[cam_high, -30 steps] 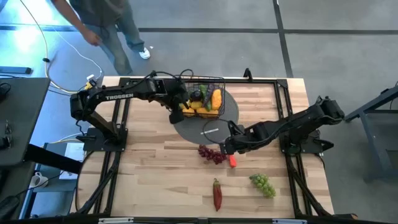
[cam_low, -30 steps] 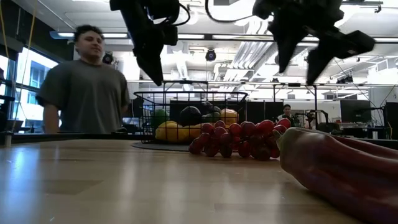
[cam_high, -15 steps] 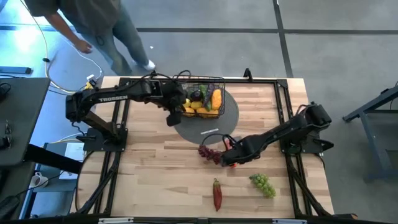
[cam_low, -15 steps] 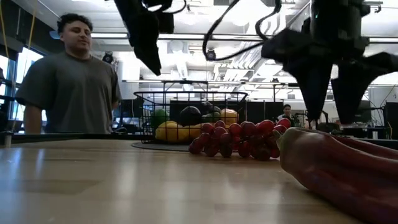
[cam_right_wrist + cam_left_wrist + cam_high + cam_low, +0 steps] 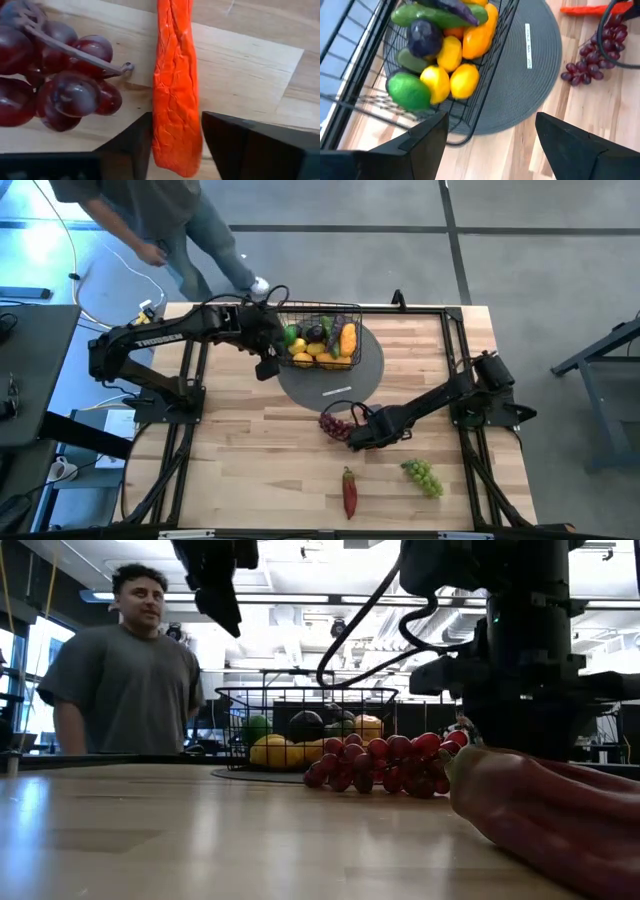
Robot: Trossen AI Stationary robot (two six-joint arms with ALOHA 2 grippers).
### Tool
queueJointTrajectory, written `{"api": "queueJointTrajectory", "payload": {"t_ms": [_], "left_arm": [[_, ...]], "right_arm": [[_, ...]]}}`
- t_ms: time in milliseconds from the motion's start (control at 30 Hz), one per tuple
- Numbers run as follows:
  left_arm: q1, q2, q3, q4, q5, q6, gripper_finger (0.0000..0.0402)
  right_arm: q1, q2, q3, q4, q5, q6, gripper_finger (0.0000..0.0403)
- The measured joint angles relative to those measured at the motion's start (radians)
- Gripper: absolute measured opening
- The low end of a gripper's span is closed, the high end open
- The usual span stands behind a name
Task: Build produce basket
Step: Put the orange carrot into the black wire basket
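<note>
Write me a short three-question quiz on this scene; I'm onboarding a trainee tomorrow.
1. True or false: the carrot lies between the right end effector's fingers.
2. Which item lies nearest the table's front edge: A) red pepper, B) red grapes, C) green grapes?
3. Fill in: the basket rests on the grey ____.

Key: 1 true; 2 A; 3 mat.

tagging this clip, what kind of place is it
Likely a robotics lab or workshop: a wooden table with two mounted arms, exposed ceiling ducts and strip lights, and monitors on benches behind.
</note>
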Motion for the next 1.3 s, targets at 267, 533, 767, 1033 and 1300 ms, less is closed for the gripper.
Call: {"api": "queueJointTrajectory", "payload": {"t_ms": [267, 533, 767, 1033, 1300], "left_arm": [[0.002, -0.039, -0.001, -0.056, -0.025, 0.000, 0.0289], [0.003, -0.042, -0.001, -0.092, -0.047, 0.025, 0.0289], [0.003, -0.042, -0.001, -0.091, -0.047, 0.040, 0.0289], [0.003, -0.042, -0.001, -0.085, -0.047, 0.071, 0.0289], [0.003, -0.042, -0.001, -0.079, -0.047, 0.079, 0.0289]], "right_arm": [[-0.003, -0.001, 0.000, 0.004, -0.017, 0.028, 0.0064], [0.006, -0.040, 0.000, 0.002, -0.037, 0.082, 0.0064], [0.011, -0.139, 0.000, -0.034, 0.068, 0.163, 0.0059], [-0.009, -0.278, 0.000, -0.033, 0.254, 0.177, 0.0060], [-0.068, -0.415, 0.000, -0.009, 0.462, 0.064, 0.0059]]}}
